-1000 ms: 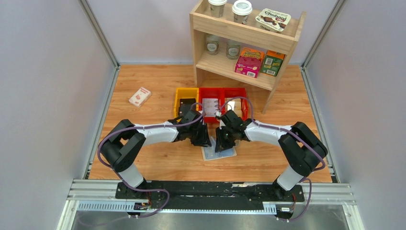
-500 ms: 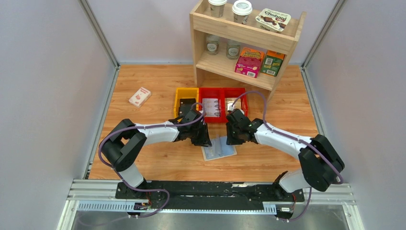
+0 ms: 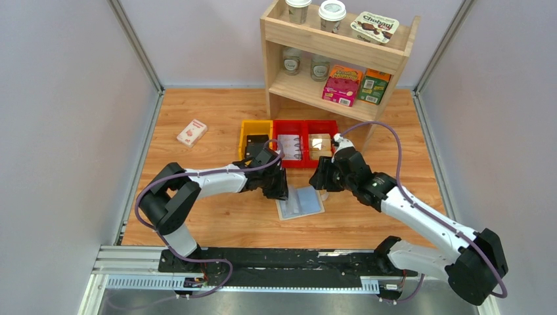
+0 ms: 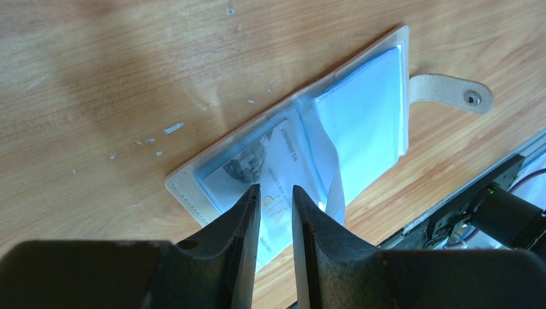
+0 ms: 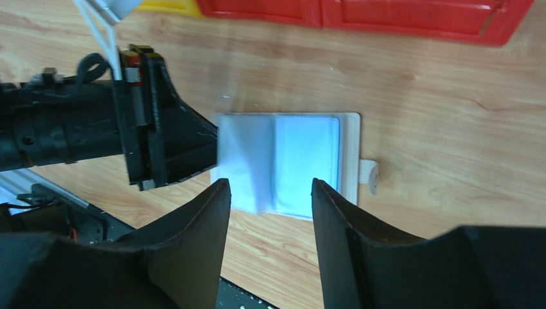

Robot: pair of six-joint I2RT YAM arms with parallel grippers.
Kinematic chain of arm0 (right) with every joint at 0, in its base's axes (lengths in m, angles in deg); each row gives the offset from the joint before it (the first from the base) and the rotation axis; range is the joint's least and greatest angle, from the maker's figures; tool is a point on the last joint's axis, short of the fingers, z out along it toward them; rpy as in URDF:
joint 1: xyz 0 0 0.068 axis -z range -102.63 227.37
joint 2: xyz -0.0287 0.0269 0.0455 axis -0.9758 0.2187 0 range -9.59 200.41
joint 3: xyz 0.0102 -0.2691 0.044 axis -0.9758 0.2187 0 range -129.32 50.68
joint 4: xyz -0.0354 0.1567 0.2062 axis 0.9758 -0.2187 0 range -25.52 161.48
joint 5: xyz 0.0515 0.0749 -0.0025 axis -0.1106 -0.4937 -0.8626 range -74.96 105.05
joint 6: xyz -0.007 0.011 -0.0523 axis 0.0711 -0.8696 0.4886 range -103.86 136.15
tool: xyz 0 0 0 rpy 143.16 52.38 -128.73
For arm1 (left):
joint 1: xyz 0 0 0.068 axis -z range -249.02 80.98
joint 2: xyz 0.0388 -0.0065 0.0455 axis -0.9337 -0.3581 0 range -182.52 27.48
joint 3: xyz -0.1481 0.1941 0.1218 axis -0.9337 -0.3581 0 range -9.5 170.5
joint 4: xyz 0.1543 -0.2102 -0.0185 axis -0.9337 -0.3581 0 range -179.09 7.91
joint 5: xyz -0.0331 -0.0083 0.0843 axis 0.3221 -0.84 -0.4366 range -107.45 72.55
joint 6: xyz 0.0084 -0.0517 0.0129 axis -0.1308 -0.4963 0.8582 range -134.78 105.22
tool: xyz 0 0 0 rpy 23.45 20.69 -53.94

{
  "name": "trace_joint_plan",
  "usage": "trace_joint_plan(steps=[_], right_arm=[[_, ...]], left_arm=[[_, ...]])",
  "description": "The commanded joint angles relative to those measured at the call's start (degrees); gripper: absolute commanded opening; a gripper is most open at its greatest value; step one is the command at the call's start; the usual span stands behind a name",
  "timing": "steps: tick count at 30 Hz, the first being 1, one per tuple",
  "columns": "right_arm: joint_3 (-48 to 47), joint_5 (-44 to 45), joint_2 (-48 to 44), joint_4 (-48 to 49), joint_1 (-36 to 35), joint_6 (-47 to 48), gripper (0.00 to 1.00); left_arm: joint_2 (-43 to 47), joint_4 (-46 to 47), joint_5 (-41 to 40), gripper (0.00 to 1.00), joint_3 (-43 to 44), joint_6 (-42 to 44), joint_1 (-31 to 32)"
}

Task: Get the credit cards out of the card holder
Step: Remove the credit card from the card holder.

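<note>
Top external view: card holder [image 3: 300,202] lies open, lining up, midway across the table between the red bins [image 3: 305,146] and the near edge.
Credit card [image 4: 273,161]: in the holder's half by the left gripper (print reads "VIP").
Left gripper [image 4: 275,193]: fingers narrow, tips at that card; whether they grip it cannot be told.
Right gripper [image 5: 267,187]: spread wide, hovering above the holder.
Snap tab [image 4: 451,93]: curled up off the wood.
</note>
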Motion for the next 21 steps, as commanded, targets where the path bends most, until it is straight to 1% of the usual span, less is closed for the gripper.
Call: trace_joint_plan(steps=[1,4,5,7,11,13,15,18,20,21], right_arm=[[1.4,-2.1,-3.6,5.1,-0.2,1.2,0.54],[2.7,-1.3,-7.0,5.2,-0.2,1.4,0.55],[3.1,0.8,-8.2,5.3,-0.1,1.6,0.55],[3.8,1.8,-10.5,4.9,-0.1,1.8,0.56],[3.9,2.5,-12.2,3.2,-0.1,2.3,0.56],[4.1,2.5,-12.5,2.7,-0.1,2.4,0.57],[4.4,1.8,-12.9,2.8,-0.1,2.4,0.57],[4.6,0.6,-13.4,3.4,0.0,2.8,0.58],[4.6,-0.4,-13.3,4.1,-0.1,3.4,0.58],[4.5,-2.8,-13.1,4.5,-0.1,3.5,0.58]], left_arm=[[-0.4,-3.6,-0.2,0.33,6.2,2.8,1.3],[-3.7,-4.5,0.7,0.33,11.9,4.1,2.5],[-4.6,-5.2,1.0,0.33,13.0,4.4,2.8],[-8.2,-6.2,2.2,0.33,16.5,5.3,3.3],[-17.1,-8.8,5.7,0.33,22.5,6.6,3.8],[-18.7,-9.3,5.8,0.33,24.1,6.9,4.0],[-19.1,-10.2,5.2,0.33,25.2,7.7,3.9],[-17.0,-10.7,4.0,0.34,26.0,8.9,4.0],[-13.7,-8.4,2.9,0.36,25.2,9.8,4.0],[-10.9,-7.4,2.5,0.36,23.9,10.4,3.8]])
